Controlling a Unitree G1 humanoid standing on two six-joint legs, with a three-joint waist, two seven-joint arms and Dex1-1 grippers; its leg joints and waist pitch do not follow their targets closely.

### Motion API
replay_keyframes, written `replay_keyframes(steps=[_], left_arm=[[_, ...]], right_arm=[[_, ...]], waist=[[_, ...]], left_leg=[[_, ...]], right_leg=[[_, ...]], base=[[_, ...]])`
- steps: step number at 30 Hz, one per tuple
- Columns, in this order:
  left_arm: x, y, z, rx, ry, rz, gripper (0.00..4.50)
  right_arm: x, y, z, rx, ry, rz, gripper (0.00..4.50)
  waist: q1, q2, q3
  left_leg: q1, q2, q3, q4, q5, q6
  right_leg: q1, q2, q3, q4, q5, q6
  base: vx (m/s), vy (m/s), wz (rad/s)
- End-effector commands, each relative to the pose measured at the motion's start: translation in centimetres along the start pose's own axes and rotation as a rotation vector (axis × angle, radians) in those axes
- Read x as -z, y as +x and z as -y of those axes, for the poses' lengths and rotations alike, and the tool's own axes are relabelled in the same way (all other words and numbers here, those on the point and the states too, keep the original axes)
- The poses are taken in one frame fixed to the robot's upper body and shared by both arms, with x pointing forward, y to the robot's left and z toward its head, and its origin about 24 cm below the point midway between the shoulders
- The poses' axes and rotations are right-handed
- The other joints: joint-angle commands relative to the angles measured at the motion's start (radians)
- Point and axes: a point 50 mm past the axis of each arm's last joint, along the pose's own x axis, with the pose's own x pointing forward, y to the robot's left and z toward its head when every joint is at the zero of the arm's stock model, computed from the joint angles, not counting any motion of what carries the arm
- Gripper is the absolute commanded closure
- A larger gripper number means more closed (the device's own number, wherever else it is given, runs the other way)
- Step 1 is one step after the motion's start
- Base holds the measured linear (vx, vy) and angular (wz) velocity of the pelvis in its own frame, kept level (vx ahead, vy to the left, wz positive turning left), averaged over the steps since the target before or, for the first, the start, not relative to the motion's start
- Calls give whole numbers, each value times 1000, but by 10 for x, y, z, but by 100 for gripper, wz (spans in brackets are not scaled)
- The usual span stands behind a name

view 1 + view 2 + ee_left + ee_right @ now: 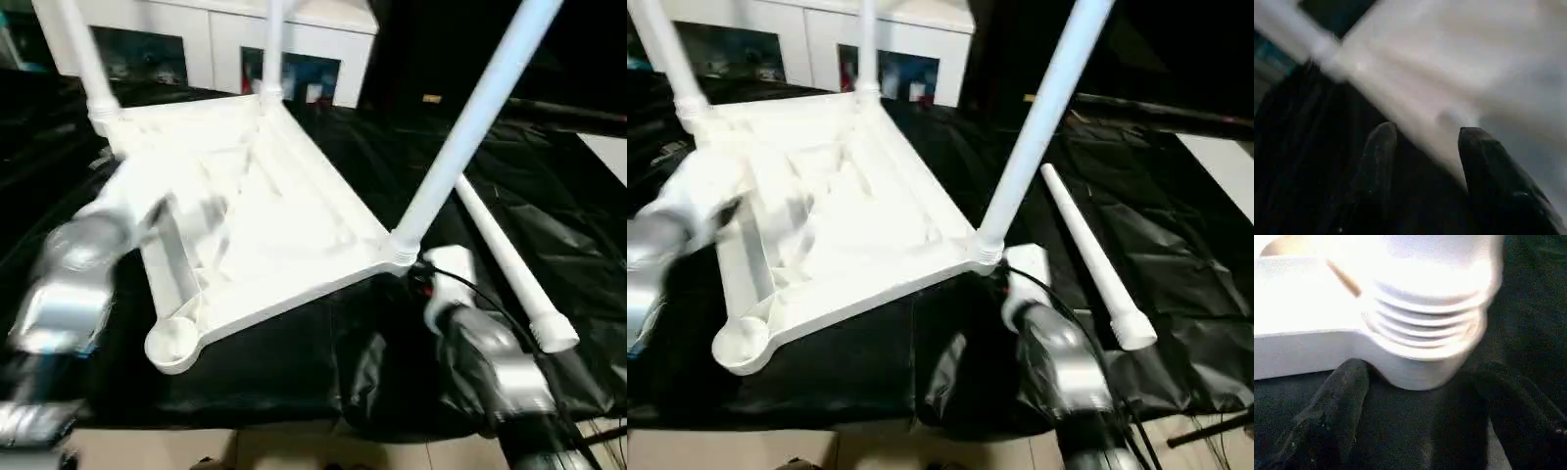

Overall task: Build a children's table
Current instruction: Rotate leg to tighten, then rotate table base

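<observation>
Covering the work surface is a crinkled black sheet [294, 362], glossy in its folds, with a strip of pale floor [245, 446] showing along its near edge. Behind it stands a white cabinet [235, 44] with dark glass doors, and the room to the right of that falls into darkness.

On the sheet lies the children's table [852, 235], upside down, so that its ribbed, X-braced underside faces up. It sits toward the left and centre of the sheet, turned at an angle, one corner pointing toward the robot. Three white tube legs rise from round corner sockets: a far-left leg [83, 54], a far leg [272, 44] in front of the cabinet, and a near-right leg [470, 127] that leans up and to the right. The nearest corner socket [171, 343] stands empty, an open round cup. A fourth leg [1092, 264] lies loose on the sheet to the right of the top, just beside the near-right corner, its thick end toward the robot.

The left gripper [1425, 147], on a blurred silver forearm over the left side of the top, has its two black fingers [1374, 161] spread apart with nothing between them; the white plastic lies beyond their tips. The right gripper [1415, 387] sits low at the near-right corner, its fingers wide open on either side of the threaded base of the socket [1425, 347], one finger touching or nearly touching the plastic without clamping it.
</observation>
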Motion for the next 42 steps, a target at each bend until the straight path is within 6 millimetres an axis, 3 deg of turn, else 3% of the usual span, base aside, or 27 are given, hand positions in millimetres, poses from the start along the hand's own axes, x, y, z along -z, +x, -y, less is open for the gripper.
replay_keyframes(steps=[1,2,4,8,10,13,22,25,32,35,37,39,40,41,42], left_arm=[[-3,-4,-2,-3,14,-7,188],[3,-8,-3,4,35,-45,183],[7,-11,-4,-1,56,-69,163],[16,-13,-3,17,61,-113,132],[18,-13,5,69,16,-125,117],[16,-16,39,293,-98,-116,91],[11,-41,78,672,-79,-120,27],[6,-42,87,721,-81,-94,0],[-14,-34,119,805,-108,-9,0],[-29,-30,144,867,-128,55,0],[-33,-28,149,871,-135,70,0],[-38,-24,156,863,-131,96,0],[-46,-18,161,837,-138,138,0],[-49,-17,162,827,-142,150,0],[-50,-17,163,826,-146,155,0]], right_arm=[[0,3,3,4,-15,-4,70],[-3,8,2,-7,-29,-8,70],[-6,11,1,-15,-43,-10,70],[-10,17,2,-23,-59,-7,70],[-10,19,2,-27,-66,-7,70],[-10,23,-2,-51,-73,-7,70],[-12,31,-22,-169,-85,11,70],[-13,33,-35,-247,-90,23,70],[-15,32,-50,-344,-107,54,70],[-19,28,-42,-268,-134,75,70],[-21,27,-36,-218,-131,80,70],[-25,22,-23,-123,-111,88,70],[-31,13,-7,-36,-82,96,70],[-34,9,-2,-17,-76,99,70],[-36,6,0,-9,-75,102,70]], waist=[[1,24,-61],[2,19,-58],[-1,21,-57],[-3,17,-57],[-4,19,-59],[-1,21,-61],[0,23,-64],[-4,22,-69],[-3,30,-69],[2,25,-68],[2,20,-73],[1,23,-71],[4,26,-73],[8,20,-75],[8,24,-77]], left_leg=[[18,42,-16,-75,-199,-1],[18,41,-17,-77,-217,-7],[17,40,-22,-81,-274,-21],[20,39,-26,-80,-313,-28],[15,40,-27,-80,-303,-32],[19,39,-24,-77,-302,-36],[15,40,-25,-79,-297,-35],[14,41,-24,-76,-271,-32],[15,41,-25,-76,-293,-35],[18,41,-26,-75,-310,-42],[14,40,-27,-75,-288,-42],[13,37,-26,-74,-272,-38],[17,37,-24,-72,-266,-36],[17,37,-23,-71,-248,-31],[15,38,-25,-72,-240,-31]], right_leg=[[42,-55,57,-55,-222,-163],[41,-54,56,-58,-244,-156],[40,-56,55,-63,-310,-142],[36,-57,55,-69,-359,-125],[39,-60,54,-67,-353,-131],[36,-58,55,-64,-321,-149],[42,-55,54,-59,-290,-164],[47,-56,56,-53,-261,-170],[46,-56,56,-60,-293,-171],[43,-57,56,-69,-331,-150],[49,-57,54,-63,-313,-142],[48,-52,55,-65,-301,-131],[45,-50,56,-65,-280,-127],[48,-47,56,-62,-250,-120],[51,-50,56,-58,-236,-122]], base=[[0,0,0],[0,0,0],[0,0,0],[0,0,0],[0,0,0],[0,0,0],[0,0,0],[0,0,0],[0,0,0],[0,0,0],[0,0,0],[0,0,0],[0,0,0],[0,0,0],[0,0,0]])
